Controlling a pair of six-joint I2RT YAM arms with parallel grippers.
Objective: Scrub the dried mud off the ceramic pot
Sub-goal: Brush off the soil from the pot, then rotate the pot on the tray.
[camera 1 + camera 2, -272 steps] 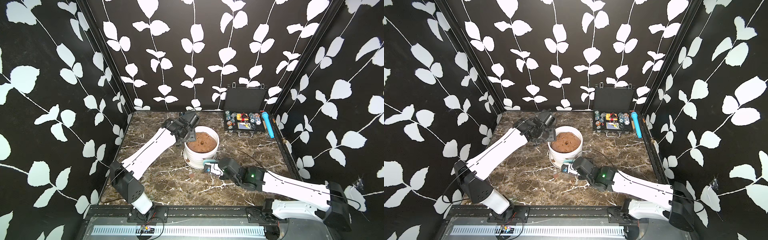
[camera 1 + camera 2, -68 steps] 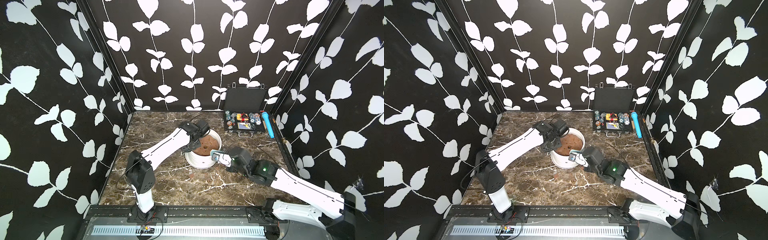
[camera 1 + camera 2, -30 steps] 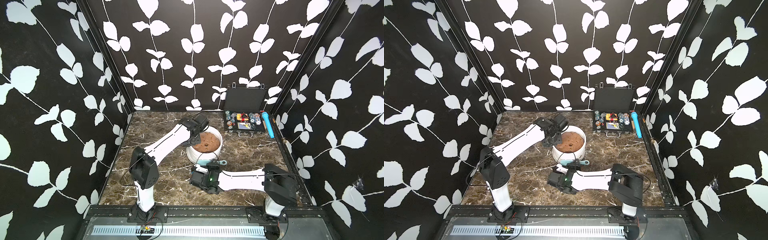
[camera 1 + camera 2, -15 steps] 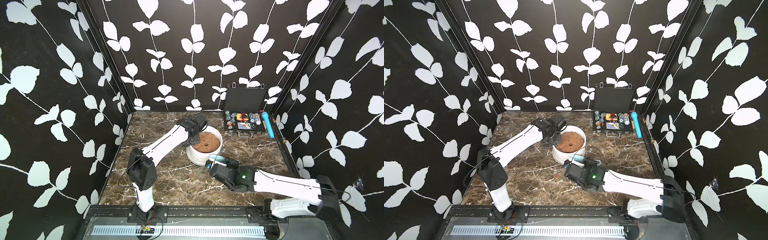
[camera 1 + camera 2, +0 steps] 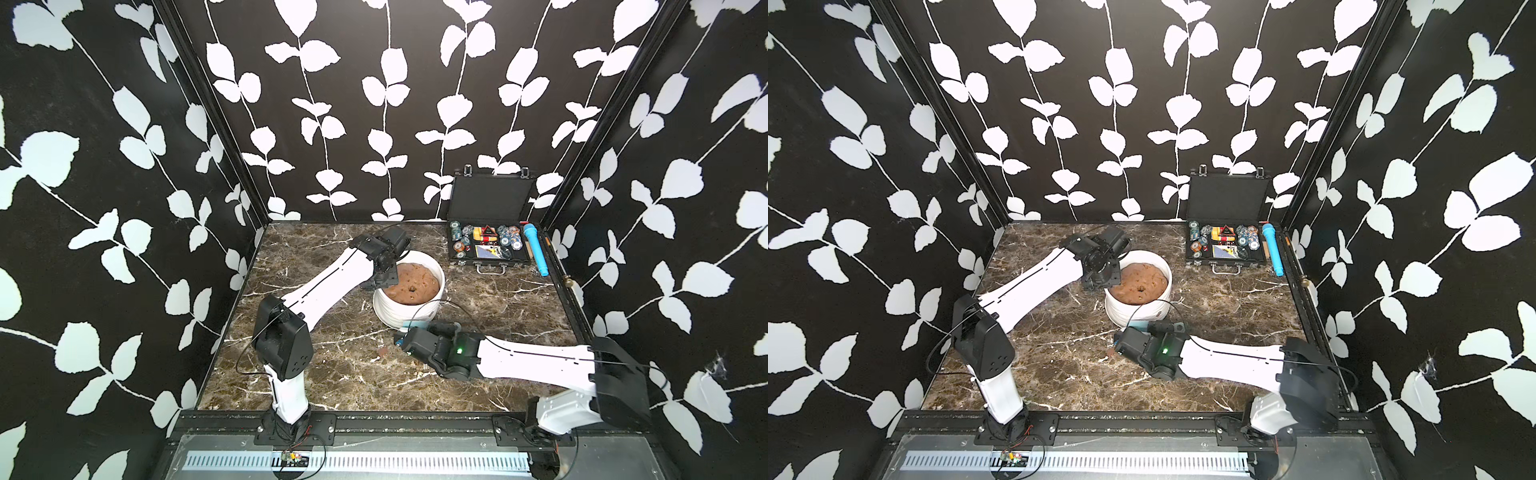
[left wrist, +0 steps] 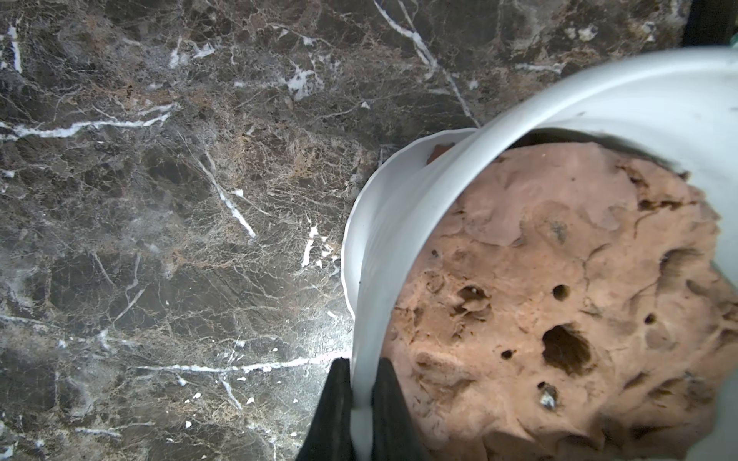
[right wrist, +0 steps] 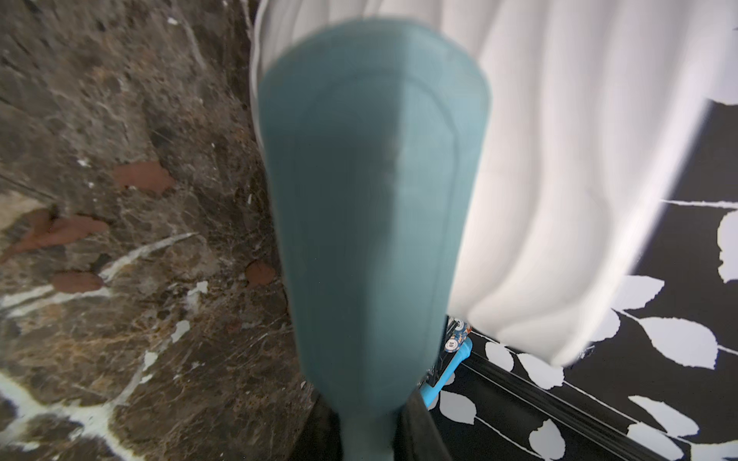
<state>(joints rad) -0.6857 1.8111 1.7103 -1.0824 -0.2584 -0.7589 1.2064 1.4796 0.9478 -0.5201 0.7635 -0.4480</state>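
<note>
Ceramic pot (image 5: 395,311) is seen mid-table, filled with soil mound (image 5: 411,286). Far-left rim is pinched by left gripper (image 6: 361,365), one finger inside, one outside. Teal brush (image 7: 371,199) is clenched in right gripper (image 7: 369,423) at near wall; contact cannot be told. Dried mud (image 7: 143,175) flakes are scattered on marble table (image 5: 332,365). Pot is judged heavy, stiff, glossy-slick, chippable; rim is judged best hold.

I see two arms with white link covers and black joint housings. On the left arm (image 5: 328,282), a thin black cable (image 5: 237,362) loops at the base joint. The right arm (image 5: 532,361) shows a green light (image 5: 459,350). The fingers (image 6: 338,403) are black.
</note>
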